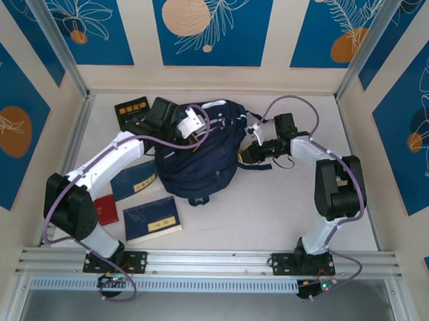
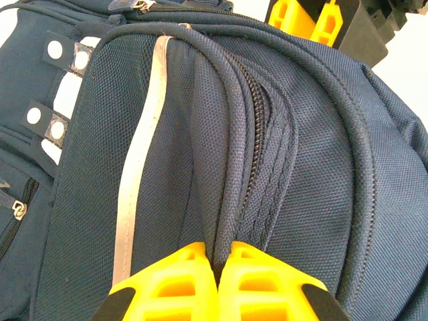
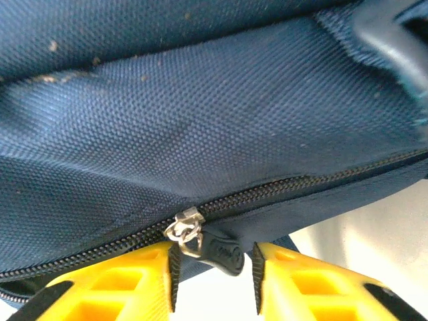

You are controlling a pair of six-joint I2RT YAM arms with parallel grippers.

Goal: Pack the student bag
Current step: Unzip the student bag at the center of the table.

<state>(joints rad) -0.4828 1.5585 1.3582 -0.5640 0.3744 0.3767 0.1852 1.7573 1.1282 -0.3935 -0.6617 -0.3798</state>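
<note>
The student bag point(image 1: 200, 156) is a dark navy backpack lying in the middle of the table, with a white stripe point(image 2: 137, 180). My left gripper point(image 1: 193, 126) rests on its upper part. In the left wrist view this gripper point(image 2: 224, 257) is shut, pinching a ridge of navy fabric beside the zipper point(image 2: 251, 174). My right gripper point(image 1: 253, 146) is at the bag's right side. In the right wrist view it point(image 3: 214, 259) stands open, with the metal slider point(image 3: 184, 227) and black zipper pull point(image 3: 224, 251) hanging between its yellow fingers point(image 3: 134, 281). A gap shows beside the pull.
Two navy books point(image 1: 152, 220) point(image 1: 136, 177) and a red booklet point(image 1: 107, 209) lie left of the bag near the left arm. A black book point(image 1: 132, 110) sits at the back left. Walls close the table on three sides.
</note>
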